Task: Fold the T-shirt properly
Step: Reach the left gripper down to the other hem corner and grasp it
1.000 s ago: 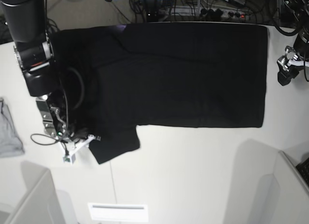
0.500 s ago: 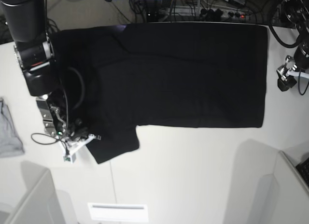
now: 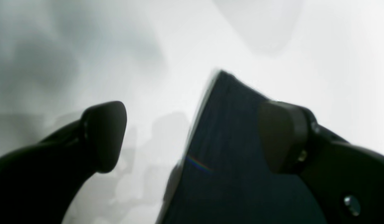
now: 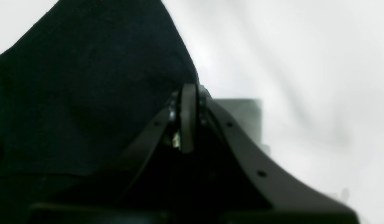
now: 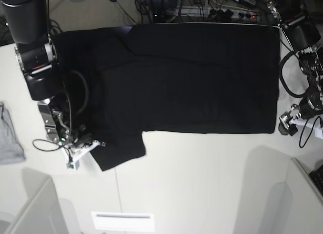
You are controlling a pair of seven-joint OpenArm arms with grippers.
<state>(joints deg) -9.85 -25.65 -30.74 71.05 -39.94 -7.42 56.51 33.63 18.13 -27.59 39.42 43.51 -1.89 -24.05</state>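
The black T-shirt (image 5: 192, 77) lies spread flat on the white table (image 5: 202, 183), plain side up, with one sleeve (image 5: 121, 151) sticking out at the lower left. My right gripper (image 5: 99, 143) is at that sleeve's edge. In the right wrist view its jaws (image 4: 188, 118) are pressed together at the edge of the black cloth (image 4: 86, 93). My left gripper (image 5: 283, 127) is beside the shirt's lower right corner. In the left wrist view it (image 3: 192, 137) is open, and the shirt's corner (image 3: 229, 174) lies between its fingers.
A small light-grey garment (image 5: 9, 138) lies at the table's left edge. A white label (image 5: 123, 221) sits near the front edge. Cables and a power strip (image 5: 227, 12) run behind the table. Grey panels stand at the front left (image 5: 35, 209) and front right (image 5: 303, 193).
My left arm has moved down the table's right side, from beside the shirt's upper right part to its lower right corner. The right arm and the shirt have not moved.
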